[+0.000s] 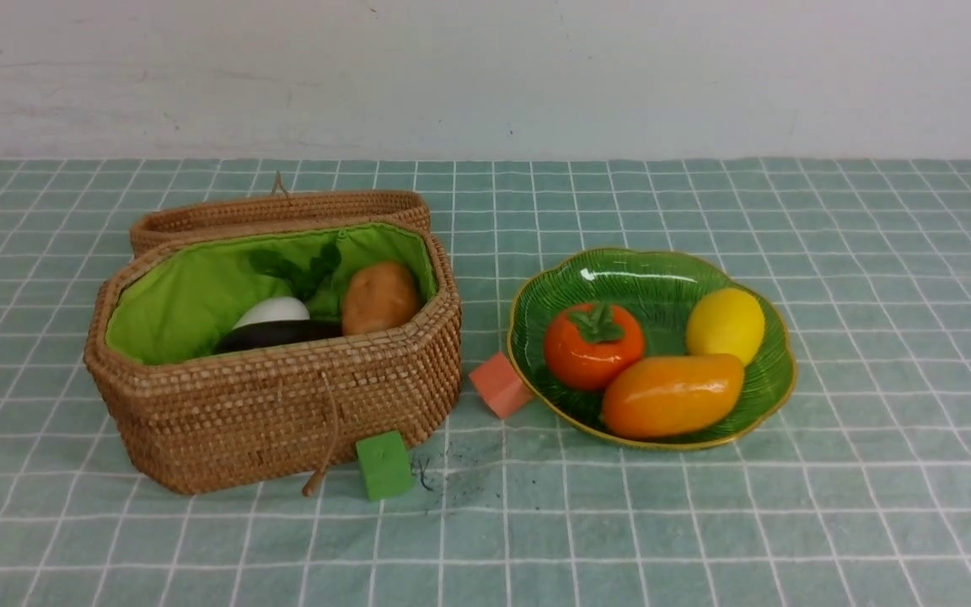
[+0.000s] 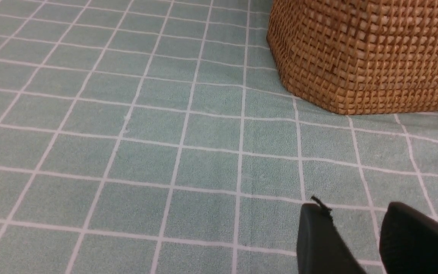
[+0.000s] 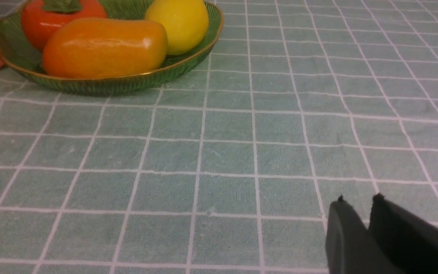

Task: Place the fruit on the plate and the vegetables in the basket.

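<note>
Both grippers, left point(image 2: 359, 213) and right point(image 3: 357, 201), hover empty, slightly parted; fruit point(image 1: 671, 394) fills the plate point(image 1: 776, 396), with the basket point(image 1: 283, 413) at nine o'clock, seemingly holding vegetables point(image 1: 380, 297).

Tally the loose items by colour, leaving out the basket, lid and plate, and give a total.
Orange: 2, persimmon, mango
Yellow: 1, lemon
Brown: 1, potato
White: 1, radish
Dark purple: 1, eggplant
Pink: 1, cube
Green: 1, cube
Total: 8 visible; anything deeper in the basket is hidden.
</note>
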Available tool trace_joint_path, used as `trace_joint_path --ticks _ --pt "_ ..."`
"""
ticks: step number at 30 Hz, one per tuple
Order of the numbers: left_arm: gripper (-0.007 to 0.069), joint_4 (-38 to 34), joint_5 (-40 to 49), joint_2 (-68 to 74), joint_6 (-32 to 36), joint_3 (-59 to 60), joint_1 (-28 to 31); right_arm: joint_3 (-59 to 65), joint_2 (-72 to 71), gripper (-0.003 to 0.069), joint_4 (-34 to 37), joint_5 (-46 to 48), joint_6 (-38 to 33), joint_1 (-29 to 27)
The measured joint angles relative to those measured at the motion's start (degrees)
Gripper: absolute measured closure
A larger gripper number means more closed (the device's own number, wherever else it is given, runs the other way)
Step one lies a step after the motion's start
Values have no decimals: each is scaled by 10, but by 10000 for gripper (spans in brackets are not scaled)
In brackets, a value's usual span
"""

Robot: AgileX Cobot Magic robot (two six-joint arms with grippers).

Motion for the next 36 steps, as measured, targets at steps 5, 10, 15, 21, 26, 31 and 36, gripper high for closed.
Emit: trace_joint_path --ticks 5,10,15,21,26,31,36 --pt "386 0 0 0 0 0 0 0 0 544 0 0 0 0" --pt "386 0 0 0 0 0 0 0 0 538 0 0 0 0" --pt "386 0 0 0 0 0 0 0 0 532 0 0 0 0" --pt "386 0 -2 0 0 0 -8 0 0 525 1 -1 0 0" --pt "386 0 -5 0 0 0 -29 0 0 518 1 -1 0 0" --pt "386 0 -16 0 0 1 -31 1 0 512 1 -1 0 0" --pt "386 0 -16 0 0 1 -31 1 0 511 1 -1 0 0"
